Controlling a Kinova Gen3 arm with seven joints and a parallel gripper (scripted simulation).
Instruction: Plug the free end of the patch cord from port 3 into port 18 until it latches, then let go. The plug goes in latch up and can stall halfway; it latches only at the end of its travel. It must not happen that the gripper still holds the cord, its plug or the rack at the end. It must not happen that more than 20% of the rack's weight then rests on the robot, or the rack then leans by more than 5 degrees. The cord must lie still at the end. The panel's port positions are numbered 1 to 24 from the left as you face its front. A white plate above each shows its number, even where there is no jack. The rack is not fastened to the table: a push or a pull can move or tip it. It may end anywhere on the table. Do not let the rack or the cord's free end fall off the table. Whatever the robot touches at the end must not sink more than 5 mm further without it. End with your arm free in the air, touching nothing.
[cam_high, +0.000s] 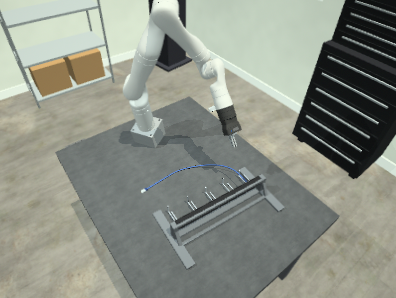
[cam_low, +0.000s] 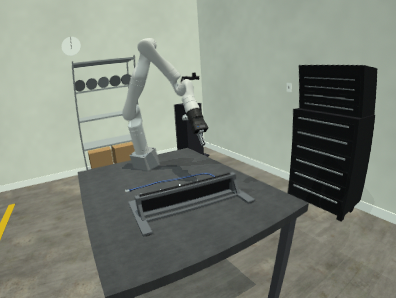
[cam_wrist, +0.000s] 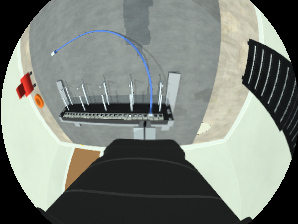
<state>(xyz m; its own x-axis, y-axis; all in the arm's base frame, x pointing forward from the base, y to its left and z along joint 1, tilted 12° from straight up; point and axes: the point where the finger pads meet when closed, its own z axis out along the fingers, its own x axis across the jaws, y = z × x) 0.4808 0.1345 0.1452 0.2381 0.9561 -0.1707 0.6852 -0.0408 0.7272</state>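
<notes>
A blue patch cord (cam_high: 195, 169) (cam_low: 170, 181) (cam_wrist: 100, 32) runs from one end of the patch-panel rack (cam_high: 220, 201) (cam_low: 185, 196) (cam_wrist: 107, 116) in an arc over the table behind the rack. Its free plug (cam_high: 145, 190) (cam_low: 127, 190) (cam_wrist: 53, 51) lies on the dark table (cam_high: 100, 165), apart from the rack. My gripper (cam_high: 233, 143) (cam_low: 201, 141) (cam_wrist: 145, 127) is shut and empty. It hangs in the air behind the rack, near the end where the cord is plugged in and far from the free plug. The port numbers are too small to read.
The arm's base (cam_high: 147, 132) stands on the table's far side. A black drawer cabinet (cam_high: 350, 85) stands off the table on one side. A metal shelf with cardboard boxes (cam_high: 65, 70) and a black pedestal (cam_low: 182, 122) stand behind the table.
</notes>
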